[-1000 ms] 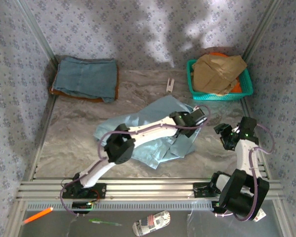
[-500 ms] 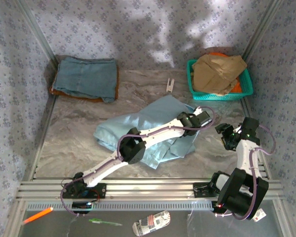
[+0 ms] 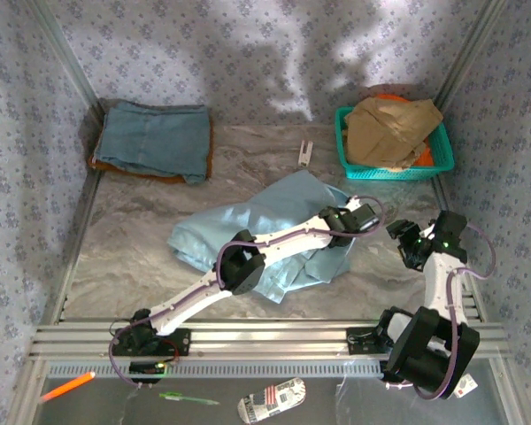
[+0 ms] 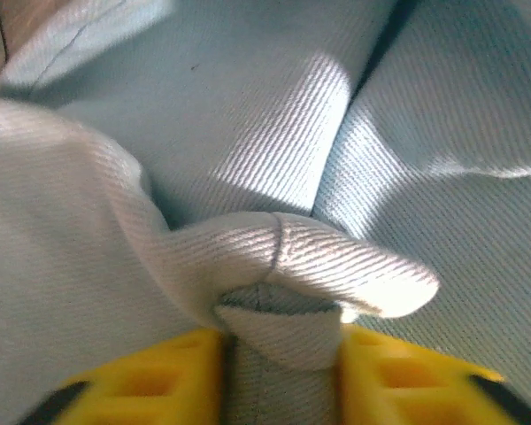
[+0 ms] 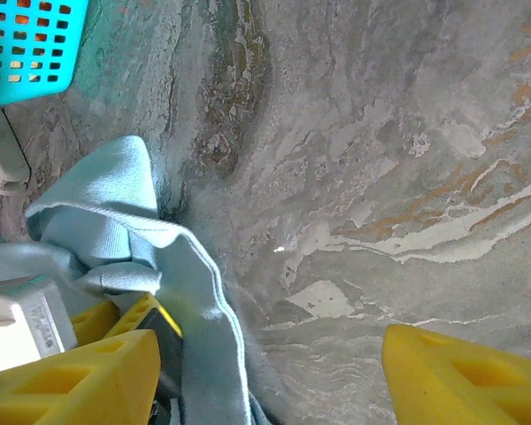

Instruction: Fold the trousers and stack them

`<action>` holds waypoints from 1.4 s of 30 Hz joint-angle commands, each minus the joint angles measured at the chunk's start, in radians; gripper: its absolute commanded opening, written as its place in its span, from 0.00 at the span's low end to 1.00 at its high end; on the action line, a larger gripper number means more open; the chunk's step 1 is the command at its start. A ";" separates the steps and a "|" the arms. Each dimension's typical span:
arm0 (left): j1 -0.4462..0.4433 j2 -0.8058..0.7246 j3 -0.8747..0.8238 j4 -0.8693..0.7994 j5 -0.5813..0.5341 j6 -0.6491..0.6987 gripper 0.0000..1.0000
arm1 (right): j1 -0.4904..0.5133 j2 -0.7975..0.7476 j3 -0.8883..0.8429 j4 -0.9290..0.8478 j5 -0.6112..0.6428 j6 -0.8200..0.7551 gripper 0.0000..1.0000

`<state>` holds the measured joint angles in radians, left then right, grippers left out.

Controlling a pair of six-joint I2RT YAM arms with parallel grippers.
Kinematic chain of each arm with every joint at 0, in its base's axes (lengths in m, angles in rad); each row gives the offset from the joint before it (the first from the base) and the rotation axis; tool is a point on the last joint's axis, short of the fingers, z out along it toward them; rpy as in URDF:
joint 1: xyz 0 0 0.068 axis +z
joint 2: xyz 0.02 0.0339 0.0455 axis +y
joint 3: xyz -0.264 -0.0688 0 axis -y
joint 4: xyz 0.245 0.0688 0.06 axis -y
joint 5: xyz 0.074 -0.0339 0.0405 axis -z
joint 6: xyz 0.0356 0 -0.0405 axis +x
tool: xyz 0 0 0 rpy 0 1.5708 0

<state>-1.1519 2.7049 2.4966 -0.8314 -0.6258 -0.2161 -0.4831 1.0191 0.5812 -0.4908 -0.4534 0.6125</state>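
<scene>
The table (image 3: 133, 248), a grey marbled surface, lies under both grippers.

The trousers (image 3: 274, 208) lie crumpled at mid-table. The bulk of the cloth spreads from the left gripper (image 3: 365, 215) toward its left and back along its own arm. The right-hand edge of the cloth ends at this gripper.

A folded slate-blue garment (image 3: 155, 137) lies well apart from both grippers, far to the left and beyond them, on a brown layer.

A teal basket (image 3: 394, 173) stands beyond the left gripper and slightly to its right. It holds a tan garment (image 3: 389, 128).

Left gripper: the left wrist view shows its yellow fingers (image 4: 150, 381) drawn narrow on a raised fold of the trousers (image 4: 248, 133). The fold stands up between them and curls over toward the right. The right wrist view shows the same cloth edge (image 5: 124, 204) bunched at these fingers.

Right gripper (image 3: 400, 239): it sits just beside the left gripper, on that gripper's right and slightly nearer the bases. In the right wrist view (image 5: 270, 372) its jaws stand wide apart with only the trousers' edge and bare table between them. The trousers' edge lies by its left finger, and the basket corner (image 5: 26, 44) is ahead and to the left.

A small white clip (image 3: 305, 152) lies beyond the left gripper, to the left of the basket.
</scene>
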 commanded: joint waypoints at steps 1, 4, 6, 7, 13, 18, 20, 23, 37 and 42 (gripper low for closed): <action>0.006 -0.059 -0.056 -0.011 0.011 -0.007 0.12 | -0.006 -0.024 -0.003 -0.029 -0.014 -0.020 0.69; 0.006 -0.107 -0.077 -0.002 0.002 0.001 0.00 | -0.007 -0.030 -0.002 -0.034 -0.015 -0.022 0.69; 0.006 -0.142 -0.086 -0.003 0.001 0.001 0.00 | -0.007 -0.034 -0.003 -0.037 -0.016 -0.022 0.69; 0.005 -0.155 -0.089 -0.003 0.001 0.003 0.00 | -0.007 -0.034 -0.003 -0.037 -0.018 -0.022 0.69; -0.003 -0.262 -0.129 0.010 0.012 0.011 0.00 | -0.006 -0.037 -0.004 -0.036 -0.021 -0.025 0.69; -0.003 -0.321 -0.147 -0.010 0.049 0.010 0.00 | -0.006 -0.035 -0.006 -0.035 -0.025 -0.025 0.69; -0.003 -0.338 -0.154 -0.024 0.070 0.009 0.00 | -0.007 -0.036 -0.006 -0.034 -0.029 -0.023 0.69; -0.002 -0.372 -0.190 -0.033 0.086 -0.004 0.00 | -0.003 -0.037 -0.006 -0.030 -0.034 -0.020 0.69; 0.317 -1.113 -0.843 0.027 0.049 -0.043 0.00 | 0.167 -0.037 0.014 -0.014 0.017 0.008 0.69; 0.633 -1.399 -1.079 0.065 0.229 -0.033 0.00 | 0.281 0.010 0.047 0.009 0.068 0.037 0.68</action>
<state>-0.6422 1.4174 1.5127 -0.7815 -0.5156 -0.2447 -0.2516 1.0050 0.5850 -0.4950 -0.4320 0.6186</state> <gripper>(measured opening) 0.068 0.685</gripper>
